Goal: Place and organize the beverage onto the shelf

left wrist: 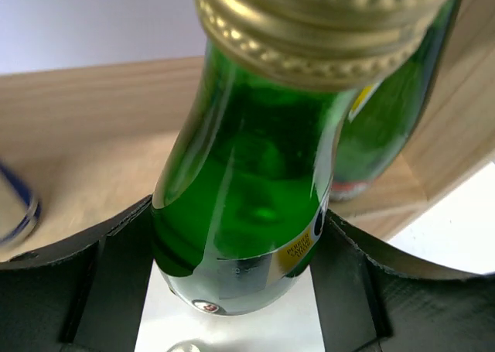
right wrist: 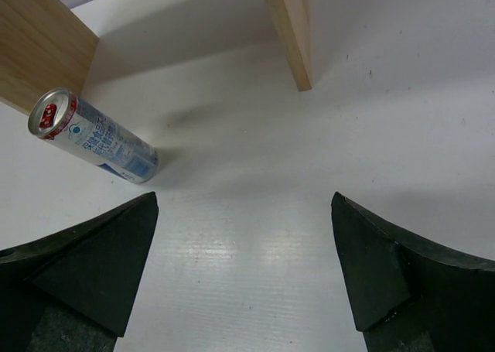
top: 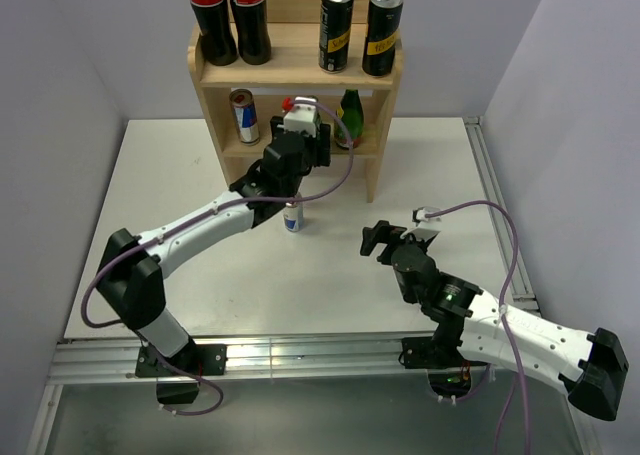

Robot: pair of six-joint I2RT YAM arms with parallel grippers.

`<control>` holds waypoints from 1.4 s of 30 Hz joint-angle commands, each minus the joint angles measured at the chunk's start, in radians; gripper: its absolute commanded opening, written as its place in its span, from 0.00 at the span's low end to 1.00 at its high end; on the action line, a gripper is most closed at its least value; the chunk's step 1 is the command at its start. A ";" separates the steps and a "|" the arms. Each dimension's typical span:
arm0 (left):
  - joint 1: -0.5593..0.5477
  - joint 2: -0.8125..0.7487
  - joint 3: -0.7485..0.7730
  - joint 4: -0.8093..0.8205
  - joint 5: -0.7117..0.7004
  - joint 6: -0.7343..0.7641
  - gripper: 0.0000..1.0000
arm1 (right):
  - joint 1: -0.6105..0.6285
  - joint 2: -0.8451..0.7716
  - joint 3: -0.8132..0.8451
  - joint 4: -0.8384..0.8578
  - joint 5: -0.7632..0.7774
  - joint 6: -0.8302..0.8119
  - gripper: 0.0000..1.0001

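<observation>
The wooden shelf [top: 296, 74] stands at the back of the table. Its top tier holds two Coca-Cola bottles [top: 227, 15] and two black-and-yellow cans [top: 359, 30]. The middle tier holds a Red Bull can [top: 243, 115] and a green bottle [top: 350, 117]. My left gripper [top: 305, 123] is at the front of the middle tier, shut on a second green bottle with a gold cap [left wrist: 247, 189], which my wrist hides from above. The shelved green bottle [left wrist: 387, 128] stands just behind it on the right. My right gripper [top: 385, 239] is open and empty above the table.
A blue-and-white can [top: 292, 218] stands on the table under my left forearm; it also shows in the right wrist view [right wrist: 94, 139], left of the shelf's side panel [right wrist: 290, 31]. The table [top: 180, 175] has a metal rail along its right edge.
</observation>
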 commanded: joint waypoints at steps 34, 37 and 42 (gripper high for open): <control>0.087 0.221 0.276 0.243 0.119 -0.003 0.00 | 0.007 -0.011 -0.020 0.017 0.043 0.020 1.00; 0.094 0.232 0.275 0.245 0.125 -0.016 0.00 | 0.007 -0.005 -0.019 0.018 0.043 0.020 1.00; 0.099 0.238 0.247 0.273 0.122 -0.027 0.00 | 0.005 0.002 -0.017 0.021 0.040 0.022 1.00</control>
